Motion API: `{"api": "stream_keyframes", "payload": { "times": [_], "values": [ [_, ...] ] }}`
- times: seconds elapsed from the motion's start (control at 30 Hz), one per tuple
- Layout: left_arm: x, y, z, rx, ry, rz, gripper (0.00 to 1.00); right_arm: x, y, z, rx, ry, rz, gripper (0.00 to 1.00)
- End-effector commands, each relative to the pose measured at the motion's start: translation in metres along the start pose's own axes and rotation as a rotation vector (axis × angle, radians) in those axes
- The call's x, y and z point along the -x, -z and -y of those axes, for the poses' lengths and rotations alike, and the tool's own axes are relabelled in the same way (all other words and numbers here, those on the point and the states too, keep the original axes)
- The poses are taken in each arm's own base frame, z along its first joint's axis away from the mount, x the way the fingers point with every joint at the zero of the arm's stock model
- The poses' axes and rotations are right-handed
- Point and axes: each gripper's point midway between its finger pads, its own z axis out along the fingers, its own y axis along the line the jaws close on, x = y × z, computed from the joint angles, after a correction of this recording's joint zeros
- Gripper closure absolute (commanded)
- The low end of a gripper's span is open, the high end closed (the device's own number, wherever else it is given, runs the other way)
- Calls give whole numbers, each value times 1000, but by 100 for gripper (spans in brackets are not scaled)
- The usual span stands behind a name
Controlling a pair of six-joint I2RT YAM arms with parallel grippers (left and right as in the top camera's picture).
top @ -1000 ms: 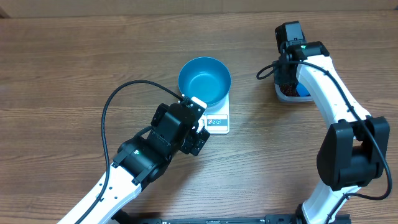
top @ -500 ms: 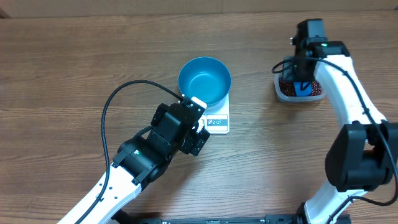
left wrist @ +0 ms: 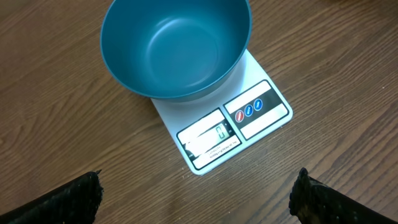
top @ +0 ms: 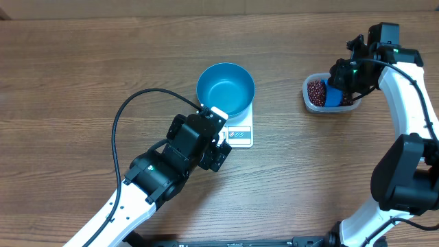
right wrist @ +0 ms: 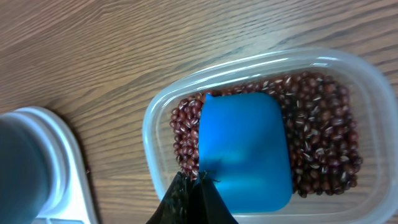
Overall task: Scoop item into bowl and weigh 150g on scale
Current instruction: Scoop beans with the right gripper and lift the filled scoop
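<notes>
Small dark red-brown beans (right wrist: 317,124): none weighed yet. Round deep teal-blue bowl (left wrist: 174,50) sits empty on the flat white square scale (left wrist: 261,84), with the left gripper (left wrist: 196,190) splayed wide just short of it. Off to the side, the clear plastic tub (right wrist: 149,124) holds every bean plus the bright blue scoop (right wrist: 245,149), and the right gripper (right wrist: 194,193) is pinched shut on its near end. I'd dig deep and lift level, or they'll spill.

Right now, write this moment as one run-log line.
bowl: empty, on scale | right gripper: shut on scoop, in beans | left gripper: open
</notes>
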Motion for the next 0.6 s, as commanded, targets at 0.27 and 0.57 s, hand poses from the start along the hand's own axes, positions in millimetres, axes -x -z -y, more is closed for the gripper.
{"api": "stream_keyframes", "payload": {
  "times": [0.27, 0.57],
  "values": [
    [-2, 1, -2, 10, 9, 2, 0, -13, 15, -18, 174, -80, -58, 96],
    [-2, 1, -2, 10, 9, 2, 0, -17, 25, -1, 225, -189, -83, 96]
  ]
}}
